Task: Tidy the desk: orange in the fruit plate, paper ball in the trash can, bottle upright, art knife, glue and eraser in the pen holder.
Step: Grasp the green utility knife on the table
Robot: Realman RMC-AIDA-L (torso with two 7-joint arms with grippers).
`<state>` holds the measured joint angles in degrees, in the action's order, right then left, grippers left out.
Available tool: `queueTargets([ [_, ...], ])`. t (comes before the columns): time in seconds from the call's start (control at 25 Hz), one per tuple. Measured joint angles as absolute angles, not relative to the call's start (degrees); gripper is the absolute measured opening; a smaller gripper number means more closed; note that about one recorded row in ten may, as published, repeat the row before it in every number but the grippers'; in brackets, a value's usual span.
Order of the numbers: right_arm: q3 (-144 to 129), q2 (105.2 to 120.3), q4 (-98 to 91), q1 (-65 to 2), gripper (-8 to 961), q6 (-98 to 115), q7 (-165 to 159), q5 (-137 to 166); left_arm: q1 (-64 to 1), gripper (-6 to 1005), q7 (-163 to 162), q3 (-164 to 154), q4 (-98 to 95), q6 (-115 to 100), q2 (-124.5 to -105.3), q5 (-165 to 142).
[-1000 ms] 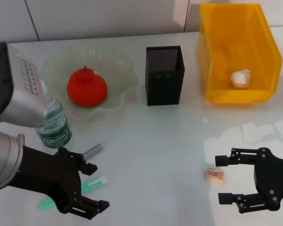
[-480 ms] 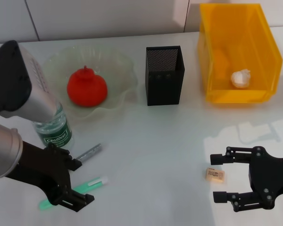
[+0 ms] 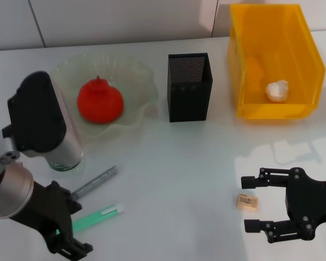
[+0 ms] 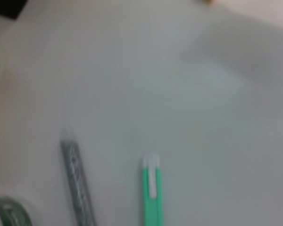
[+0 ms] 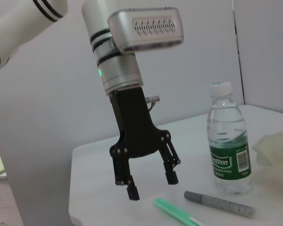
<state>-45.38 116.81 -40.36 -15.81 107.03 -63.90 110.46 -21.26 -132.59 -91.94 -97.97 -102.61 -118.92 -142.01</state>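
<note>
The orange (image 3: pixel 100 101) lies in the glass fruit plate (image 3: pixel 137 76). A paper ball (image 3: pixel 277 90) rests inside the yellow trash can (image 3: pixel 293 60). The bottle (image 5: pixel 228 141) stands upright, mostly hidden behind my left arm in the head view. On the table lie the grey glue stick (image 3: pixel 95 182) and the green art knife (image 3: pixel 98 216). My left gripper (image 3: pixel 81 223) hangs open just near-left of the art knife, holding nothing. The eraser (image 3: pixel 248 202) lies between the open fingers of my right gripper (image 3: pixel 245 205), untouched. The black mesh pen holder (image 3: pixel 189 87) stands at centre back.
The white table runs to a wall at the back. The left forearm (image 3: pixel 41 122) rises over the bottle area. In the left wrist view, the glue stick (image 4: pixel 78 186) and the art knife (image 4: pixel 151 188) lie side by side.
My left gripper has drawn back toward the near-left, uncovering the green art knife. My right gripper has edged left, so its fingers now flank the eraser.
</note>
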Motion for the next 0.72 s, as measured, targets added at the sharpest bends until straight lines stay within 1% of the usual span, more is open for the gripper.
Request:
queueTargets([
  [0.44,-45.3,117.06,-40.3,-16.1,771,106.4,-63.8,110.5,-22.0,809,-134.6,-95.2,-95.9,-102.1,-119.01,-148.0],
  [0.52,-45.3,117.13,-40.4,-16.1,771,106.3,-63.7,110.5,-23.5,809,-136.0,-95.5,-92.1,-101.1,-119.16,-149.7],
  [0.72,-45.3,117.16,-40.4,-16.2,770,106.3,-63.7,110.6,-24.2,809,-136.8,-96.8,-91.0,-100.4,-119.19,-150.1],
])
